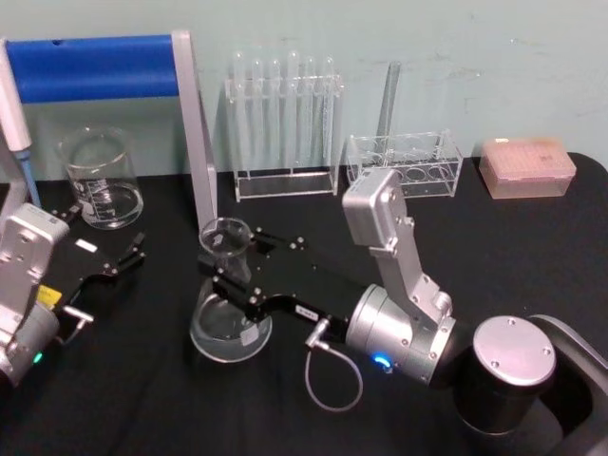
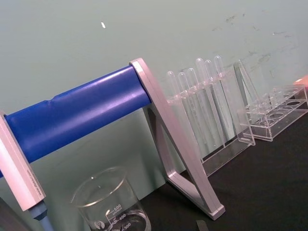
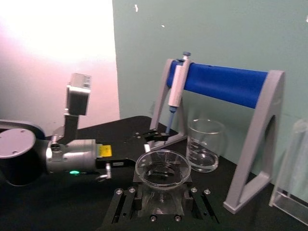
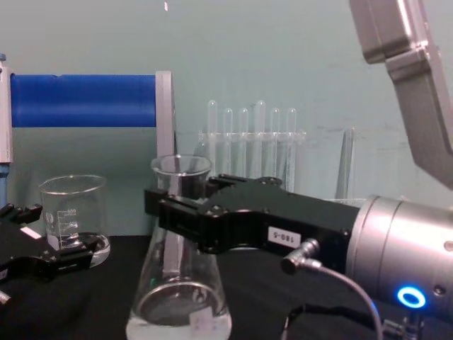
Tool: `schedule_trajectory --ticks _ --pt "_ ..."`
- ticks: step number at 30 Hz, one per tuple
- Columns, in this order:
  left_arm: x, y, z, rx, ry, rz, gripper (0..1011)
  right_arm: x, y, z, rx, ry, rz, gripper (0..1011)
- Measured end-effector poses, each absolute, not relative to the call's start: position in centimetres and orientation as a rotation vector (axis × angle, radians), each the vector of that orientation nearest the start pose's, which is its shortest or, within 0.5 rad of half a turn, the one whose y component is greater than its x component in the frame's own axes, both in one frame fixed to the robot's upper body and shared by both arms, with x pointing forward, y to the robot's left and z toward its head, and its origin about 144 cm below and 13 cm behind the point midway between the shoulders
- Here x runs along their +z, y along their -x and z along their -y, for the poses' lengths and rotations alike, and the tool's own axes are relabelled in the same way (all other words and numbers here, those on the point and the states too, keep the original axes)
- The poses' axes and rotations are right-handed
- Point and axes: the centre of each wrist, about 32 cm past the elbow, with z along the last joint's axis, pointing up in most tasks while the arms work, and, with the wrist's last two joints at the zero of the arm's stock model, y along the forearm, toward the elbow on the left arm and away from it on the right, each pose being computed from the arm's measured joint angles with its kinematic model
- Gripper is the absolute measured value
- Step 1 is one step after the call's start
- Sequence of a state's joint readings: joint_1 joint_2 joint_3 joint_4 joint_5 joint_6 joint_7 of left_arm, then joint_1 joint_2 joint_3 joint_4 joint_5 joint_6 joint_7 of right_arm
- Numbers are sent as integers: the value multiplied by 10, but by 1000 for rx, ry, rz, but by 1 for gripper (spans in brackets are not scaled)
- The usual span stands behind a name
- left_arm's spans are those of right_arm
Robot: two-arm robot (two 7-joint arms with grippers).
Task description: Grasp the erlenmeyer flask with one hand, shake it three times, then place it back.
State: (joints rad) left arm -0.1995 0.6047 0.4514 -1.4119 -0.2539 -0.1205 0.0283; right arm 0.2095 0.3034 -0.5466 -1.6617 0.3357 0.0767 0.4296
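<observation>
Above the black table (image 1: 475, 247) before the robot, erlenmeyer flask (image 1: 223, 332) held upright in the air, right gripper (image 1: 226, 269) clamped on its neck just under the rim, left gripper (image 1: 95, 236) parked at the left, fingers apart, near the glass beaker (image 1: 100, 176)

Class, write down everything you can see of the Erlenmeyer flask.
The erlenmeyer flask is clear glass: wide round base, narrow neck, flared rim, small white mark near the base. It is held upright above the black table. The right gripper is around its neck; the left gripper rests apart, to its left.
</observation>
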Motion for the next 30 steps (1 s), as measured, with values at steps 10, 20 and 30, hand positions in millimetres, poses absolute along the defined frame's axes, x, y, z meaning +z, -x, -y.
schedule_trajectory --ticks 10,20,30 --pt "1140 -489 -310 1248 -304 285 1001 1196 -469 144 -598 -1 50 449" --pt "1140 -489 -310 1248 -304 285 1001 1197 -485 167 -740 5 71 449" --pt "1140 -489 -310 1248 -304 285 1001 1200 -502 205 -925 14 102 449"
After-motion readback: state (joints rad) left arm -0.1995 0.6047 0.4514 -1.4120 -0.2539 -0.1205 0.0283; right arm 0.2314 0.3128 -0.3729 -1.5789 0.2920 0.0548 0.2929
